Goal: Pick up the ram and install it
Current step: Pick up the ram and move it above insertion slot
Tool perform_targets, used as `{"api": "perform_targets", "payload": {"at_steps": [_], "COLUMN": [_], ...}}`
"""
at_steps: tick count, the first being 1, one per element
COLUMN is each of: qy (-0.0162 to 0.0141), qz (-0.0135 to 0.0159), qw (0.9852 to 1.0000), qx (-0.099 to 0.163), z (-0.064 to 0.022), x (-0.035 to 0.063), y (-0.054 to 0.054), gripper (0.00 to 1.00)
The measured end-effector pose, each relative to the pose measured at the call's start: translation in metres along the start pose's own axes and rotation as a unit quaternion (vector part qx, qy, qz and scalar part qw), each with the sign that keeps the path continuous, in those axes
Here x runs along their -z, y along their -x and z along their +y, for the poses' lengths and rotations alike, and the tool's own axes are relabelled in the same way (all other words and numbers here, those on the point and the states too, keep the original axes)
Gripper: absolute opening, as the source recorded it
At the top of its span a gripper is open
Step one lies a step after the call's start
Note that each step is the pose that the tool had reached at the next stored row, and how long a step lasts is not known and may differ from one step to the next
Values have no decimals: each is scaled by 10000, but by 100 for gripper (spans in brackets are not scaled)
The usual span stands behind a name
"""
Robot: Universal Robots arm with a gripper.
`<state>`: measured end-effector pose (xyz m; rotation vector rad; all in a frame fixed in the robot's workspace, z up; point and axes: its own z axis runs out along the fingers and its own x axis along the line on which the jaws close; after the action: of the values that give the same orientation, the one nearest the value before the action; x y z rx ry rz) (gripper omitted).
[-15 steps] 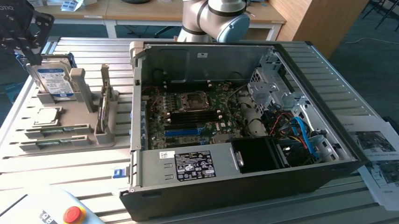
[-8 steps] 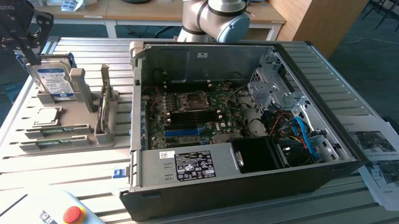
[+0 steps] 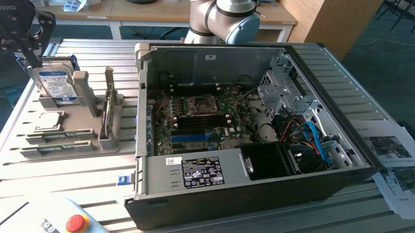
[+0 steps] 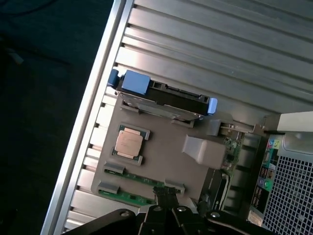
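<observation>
Two ram sticks, thin green boards, lie edge-up in the grey holder block: one ram and a second ram beside it. My black gripper hangs above the holder's far end, over the hard drive, shut with nothing between its fingers. In the wrist view the fingertips point down toward the ram end of the holder. The open computer case lies to the exterior view's right, its motherboard exposed with dark memory slots.
The holder also carries an upright hard drive, a square silver processor and an upright card. A blue slot strip lies on the motherboard. A red emergency button and papers lie on the slatted table.
</observation>
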<state>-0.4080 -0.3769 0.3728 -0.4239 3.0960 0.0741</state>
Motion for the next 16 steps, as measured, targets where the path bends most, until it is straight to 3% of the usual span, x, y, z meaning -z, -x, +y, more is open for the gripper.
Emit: {"api": "perform_targets", "payload": {"at_steps": [8,13,16], "qy": [12,19,24], "qz": [23,38,48], "qw": [9987,9964,9941], "qx": [514,852,1087], "z": [-1,-2,-2], "x": [0,0,0], "y": [0,0,0], "gripper": [10,10,10]}}
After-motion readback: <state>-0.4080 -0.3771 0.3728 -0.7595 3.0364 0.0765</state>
